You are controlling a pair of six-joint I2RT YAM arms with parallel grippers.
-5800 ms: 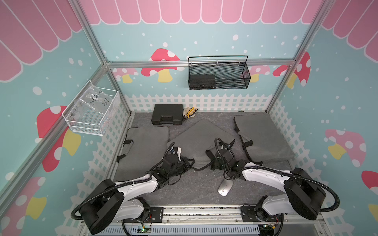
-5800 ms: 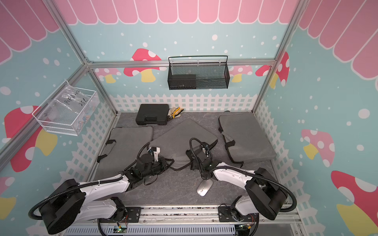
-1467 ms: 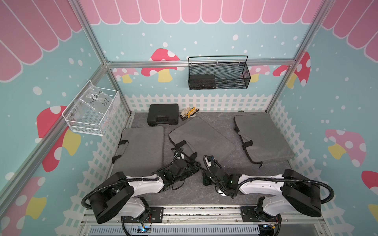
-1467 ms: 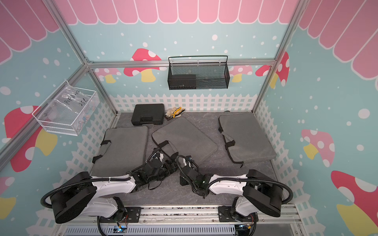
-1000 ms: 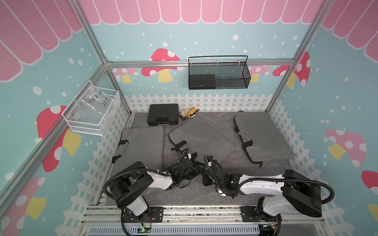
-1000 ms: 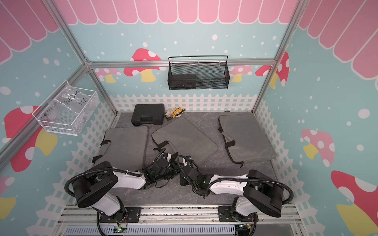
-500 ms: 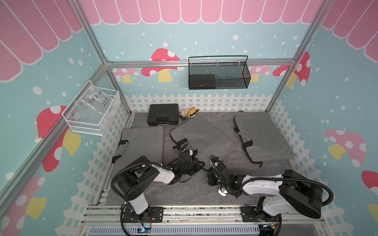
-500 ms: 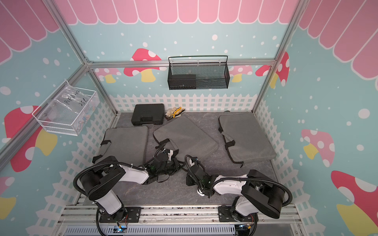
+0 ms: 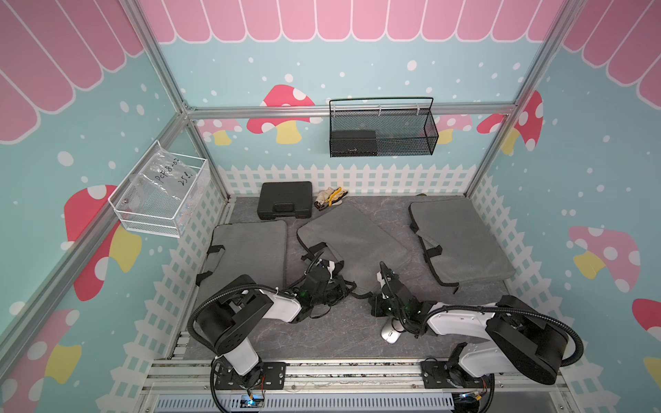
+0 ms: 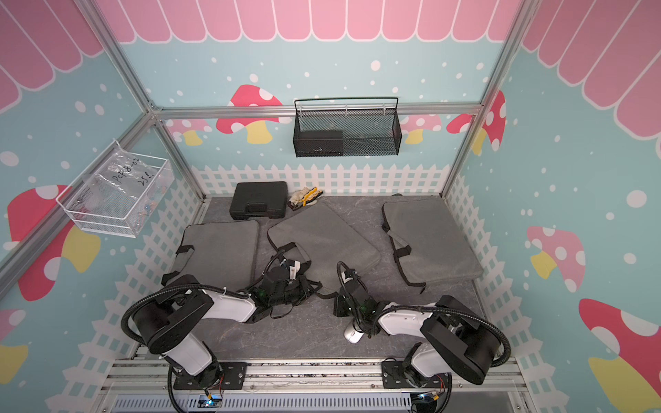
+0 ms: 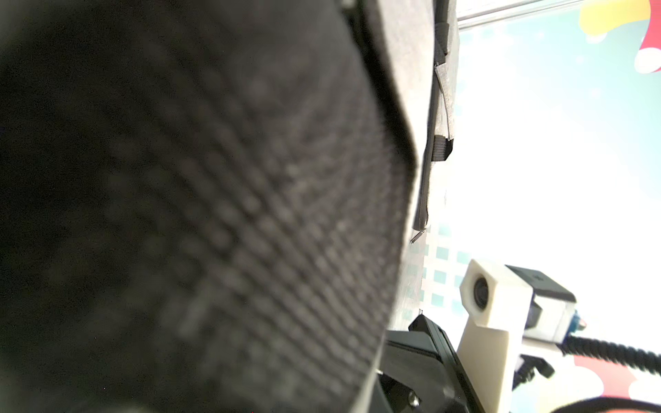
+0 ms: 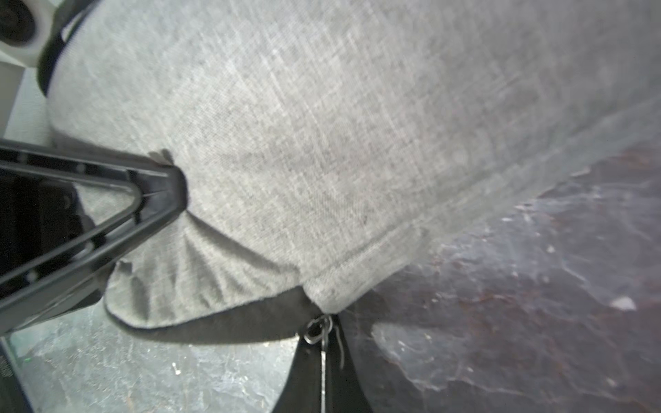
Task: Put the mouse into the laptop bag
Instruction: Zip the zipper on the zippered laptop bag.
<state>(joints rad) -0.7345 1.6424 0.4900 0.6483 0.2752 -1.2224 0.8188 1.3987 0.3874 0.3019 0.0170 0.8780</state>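
Both top views: the bag (image 9: 354, 239) in work is the middle 1 of 3 on the mat (image 9: 322, 339); the other bags (image 9: 246, 250) flank it. The mouse (image 9: 390, 335) is on the mat off the bag's near corner, on the robot side. It is clear of the bag, not in it, and half under the right forearm (image 9: 454, 318). Its long axis looks to run roughly toward the bag, but it is partly hidden, so not sure. The right gripper (image 9: 373, 302) is at the bag's near corner, so the mouse lies behind it, back along its own arm. The left gripper (image 9: 334, 288) is at the bag's near edge, farther from the mouse. The right arm is the nearer 1.

Left wrist: blurred dark weave fills most of it, and the jaws can't be read here. The right wrist's camera (image 11: 483, 296) shows past it.

Right wrist: the right gripper is clamped on the zip pull (image 12: 317, 330) at the bag's corner. The left gripper's fingers (image 12: 168, 186) meet on a pinch of the bag's top cloth and pucker it. There is a dark gap under that flap, so the mouth is probably parted a little.

Both hands are full, so 1 must let go before the mouse can be fetched. The right would have to back away from the bag.

Versus 5.8 s back: the bag has turned and slid away from the robot, the mouse is in about the same spot, and the left arm has folded up tighter.
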